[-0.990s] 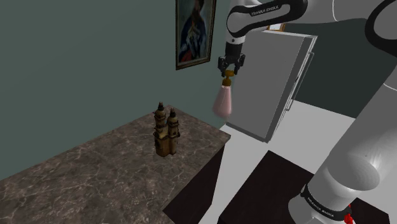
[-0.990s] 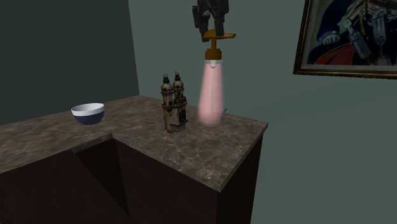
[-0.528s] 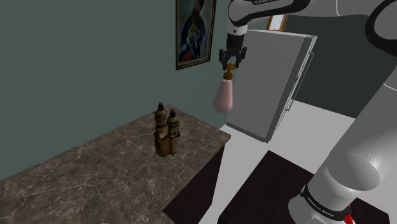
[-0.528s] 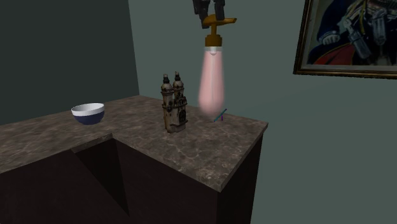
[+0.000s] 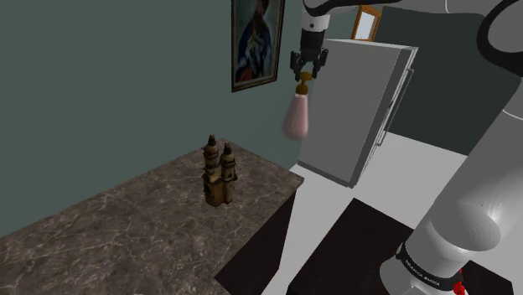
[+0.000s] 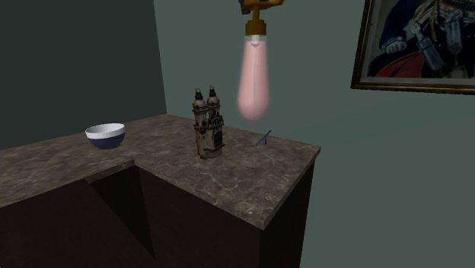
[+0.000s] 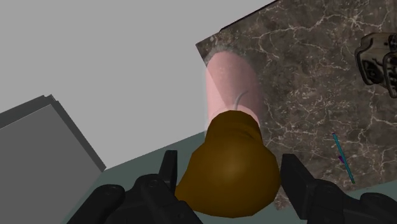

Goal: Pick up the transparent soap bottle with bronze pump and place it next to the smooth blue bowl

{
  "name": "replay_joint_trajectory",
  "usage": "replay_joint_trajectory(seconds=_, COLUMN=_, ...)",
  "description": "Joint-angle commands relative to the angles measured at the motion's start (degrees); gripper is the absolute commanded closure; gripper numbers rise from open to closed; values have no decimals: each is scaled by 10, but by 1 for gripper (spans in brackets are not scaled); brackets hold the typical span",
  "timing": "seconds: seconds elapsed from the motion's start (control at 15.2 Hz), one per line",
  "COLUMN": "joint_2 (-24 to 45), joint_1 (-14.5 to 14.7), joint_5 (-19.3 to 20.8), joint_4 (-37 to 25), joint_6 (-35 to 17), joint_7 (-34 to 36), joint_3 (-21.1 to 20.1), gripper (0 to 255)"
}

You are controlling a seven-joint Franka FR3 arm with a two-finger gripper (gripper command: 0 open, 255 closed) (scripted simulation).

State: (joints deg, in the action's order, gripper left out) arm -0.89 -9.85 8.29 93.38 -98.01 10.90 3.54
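Note:
A clear pinkish soap bottle point(image 5: 296, 117) with a bronze pump point(image 5: 303, 80) hangs high in the air, well above the far corner of the marble counter point(image 5: 126, 226). My gripper point(image 5: 306, 65) is shut on the pump from above. In the wrist view the fingers point(image 7: 167, 172) clasp the bronze pump point(image 7: 229, 165) on both sides, and the bottle body point(image 7: 232, 83) points down at the counter corner. In the second exterior view the bottle point(image 6: 253, 80) hangs above the counter, and the blue bowl point(image 6: 105, 135) with a white inside sits far to that view's left.
A small castle-like figurine point(image 6: 208, 123) stands on the counter between the bottle and the bowl. A thin blue-pink stick point(image 6: 263, 139) lies below the bottle. A framed portrait point(image 5: 254, 38) hangs on the wall. A grey cabinet point(image 5: 360, 109) stands beyond the counter's edge.
My gripper has risen with the bottle. The bottle's base, near the counter a second ago, now hangs well above it.

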Motion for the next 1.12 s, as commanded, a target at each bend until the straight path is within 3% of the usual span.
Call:
replay_joint_trajectory(seconds=0.0, joint_2=4, joint_1=0, joint_5=-1, joint_4=-20, joint_6=16, joint_7=-3, joint_3=0, gripper=255)
replay_joint_trajectory(seconds=1.06, joint_2=61, joint_1=0, joint_5=-4, joint_4=-221, joint_6=159, joint_7=-22, joint_3=0, gripper=255)
